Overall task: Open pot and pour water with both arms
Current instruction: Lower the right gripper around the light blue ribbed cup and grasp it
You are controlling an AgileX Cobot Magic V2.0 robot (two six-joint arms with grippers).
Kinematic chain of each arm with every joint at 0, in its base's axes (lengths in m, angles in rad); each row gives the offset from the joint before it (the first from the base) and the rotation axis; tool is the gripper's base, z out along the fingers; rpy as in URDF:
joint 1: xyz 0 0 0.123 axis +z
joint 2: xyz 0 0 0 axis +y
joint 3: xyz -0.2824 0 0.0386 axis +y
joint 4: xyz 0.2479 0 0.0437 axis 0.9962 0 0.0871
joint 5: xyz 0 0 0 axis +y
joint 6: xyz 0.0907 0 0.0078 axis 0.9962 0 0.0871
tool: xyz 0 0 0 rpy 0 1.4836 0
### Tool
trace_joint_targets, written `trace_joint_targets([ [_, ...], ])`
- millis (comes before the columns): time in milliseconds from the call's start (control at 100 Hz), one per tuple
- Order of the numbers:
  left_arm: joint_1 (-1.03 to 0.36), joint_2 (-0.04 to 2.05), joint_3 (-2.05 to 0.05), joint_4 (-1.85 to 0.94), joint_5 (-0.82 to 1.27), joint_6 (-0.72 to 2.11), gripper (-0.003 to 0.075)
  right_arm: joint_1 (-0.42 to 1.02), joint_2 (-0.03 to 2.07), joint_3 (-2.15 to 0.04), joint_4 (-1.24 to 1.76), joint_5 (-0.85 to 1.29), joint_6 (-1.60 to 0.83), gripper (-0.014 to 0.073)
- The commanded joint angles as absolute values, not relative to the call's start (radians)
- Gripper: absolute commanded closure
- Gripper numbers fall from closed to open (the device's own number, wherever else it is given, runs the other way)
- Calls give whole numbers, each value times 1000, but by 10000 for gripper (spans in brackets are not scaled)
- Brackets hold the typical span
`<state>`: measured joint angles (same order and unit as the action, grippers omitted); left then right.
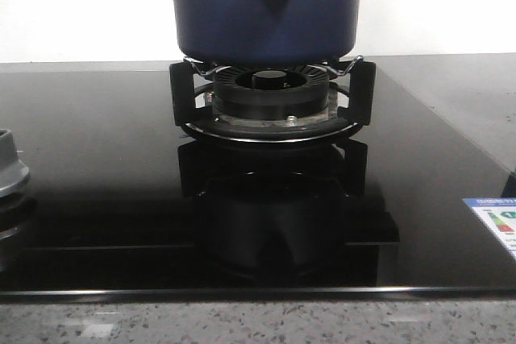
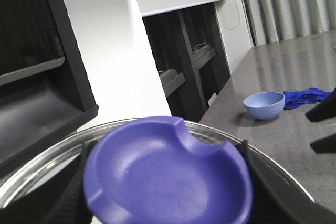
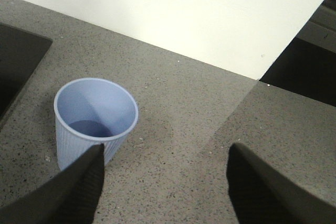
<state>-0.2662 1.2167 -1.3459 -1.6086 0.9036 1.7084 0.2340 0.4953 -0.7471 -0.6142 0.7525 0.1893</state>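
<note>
The pot [image 1: 266,6], seated on the burner grate [image 1: 272,90], is judged heavy, rigid and smooth-walled, best taken by handles unseen here; a blue knobbed lid [image 2: 168,174] is clamped in the left gripper [image 2: 167,182], while the right gripper [image 3: 164,182] is spread empty beside a cup [image 3: 94,121].

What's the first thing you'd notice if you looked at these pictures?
A big navy-blue pot sits on the burner stand of a shiny black stove. The left pincer is closed on a purple lid knob over a shiny lid. The right pincer hangs open beside a pale blue cup.
</note>
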Motion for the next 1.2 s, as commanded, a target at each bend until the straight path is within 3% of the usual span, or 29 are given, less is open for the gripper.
trace_joint_targets([
  [0, -262, 1186, -1382, -1689, 896, 1696, 429, 234, 493, -706, -675, 623, 227, 130],
  [140, -262, 1186, -1382, -1686, 896, 1655, 429, 234, 493, -625, -671, 552, 266, 88],
  [440, -262, 1186, -1382, -1684, 896, 1651, 429, 234, 497, -607, -669, 536, 333, 86],
  [690, -262, 1186, -1382, -1684, 904, 1651, 429, 234, 497, -474, -756, 254, 399, 86],
  [940, -262, 1186, -1382, -1679, 925, 1651, 429, 177, 482, -414, -780, 190, 457, 85],
  [1190, -262, 1186, -1382, -1674, 929, 1649, 429, 142, 469, -416, -755, 191, 461, -16],
])
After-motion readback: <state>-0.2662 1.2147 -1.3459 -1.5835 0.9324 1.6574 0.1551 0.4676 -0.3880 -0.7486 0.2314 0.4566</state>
